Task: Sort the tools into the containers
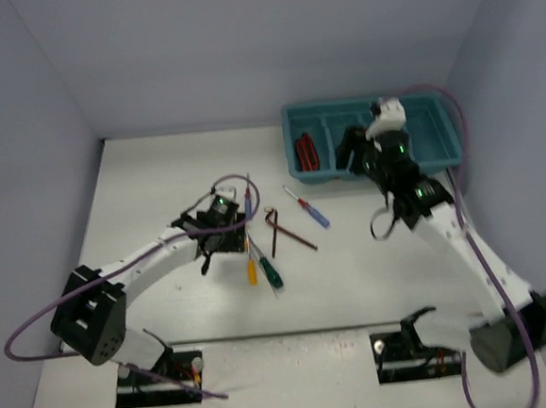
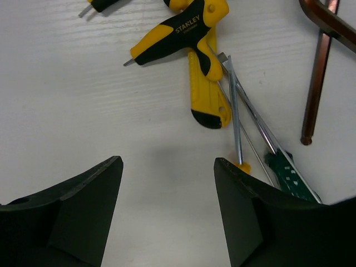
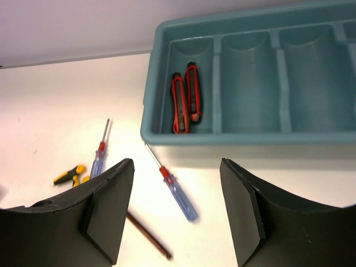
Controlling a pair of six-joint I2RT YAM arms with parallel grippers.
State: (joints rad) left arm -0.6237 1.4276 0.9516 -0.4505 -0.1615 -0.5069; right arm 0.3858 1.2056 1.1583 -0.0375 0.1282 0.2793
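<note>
The teal tray (image 1: 435, 140) stands at the far right. Red-and-black utility knives (image 1: 305, 150) lie in its leftmost compartment (image 3: 186, 61). My right gripper (image 1: 352, 155) is open and empty, above the table just in front of the tray (image 3: 250, 136). A blue screwdriver (image 3: 179, 193) lies below its jaws. My left gripper (image 1: 218, 232) is open and empty over bare table. Ahead of it lie yellow-black T-handles (image 2: 186, 25). To its right lie a yellow-handled screwdriver (image 2: 238, 130), a green-handled one (image 2: 290, 175) and a dark hex key (image 2: 316, 83).
A second blue screwdriver (image 3: 99, 158) lies left of the first, near a T-handle (image 3: 71, 174). The hex key (image 1: 277, 227) lies mid-table, with yellow (image 1: 251, 267) and green (image 1: 271, 274) screwdrivers in front of it. Walls close the back and both sides.
</note>
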